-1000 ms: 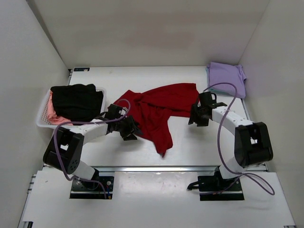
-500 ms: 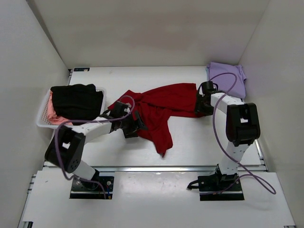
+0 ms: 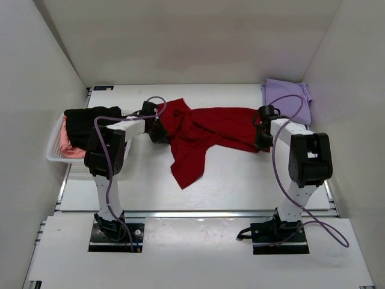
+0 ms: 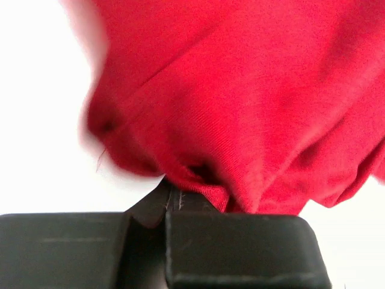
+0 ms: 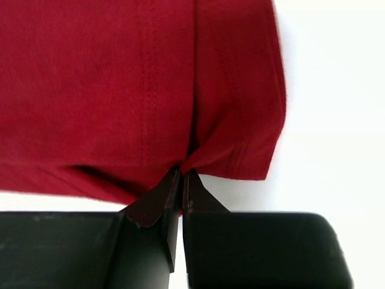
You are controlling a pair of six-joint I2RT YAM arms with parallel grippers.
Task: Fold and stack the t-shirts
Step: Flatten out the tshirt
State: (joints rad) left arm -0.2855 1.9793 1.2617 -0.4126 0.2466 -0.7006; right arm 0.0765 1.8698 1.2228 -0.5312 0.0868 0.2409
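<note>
Red t-shirt [image 3: 204, 129] in both closed hands [image 4: 168, 191] [image 5: 182, 179]

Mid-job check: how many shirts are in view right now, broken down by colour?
red tee: 1
lavender tee: 1
teal tee, under the lavender one: 1
black tee, in the basket: 1
pink tee, under the black one: 1
Total: 5 shirts

Deep red t-shirt [image 3: 204, 129] spread out centrally (rumpled); lavender t-shirt [image 3: 289, 99] folded, far-right corner.
</note>
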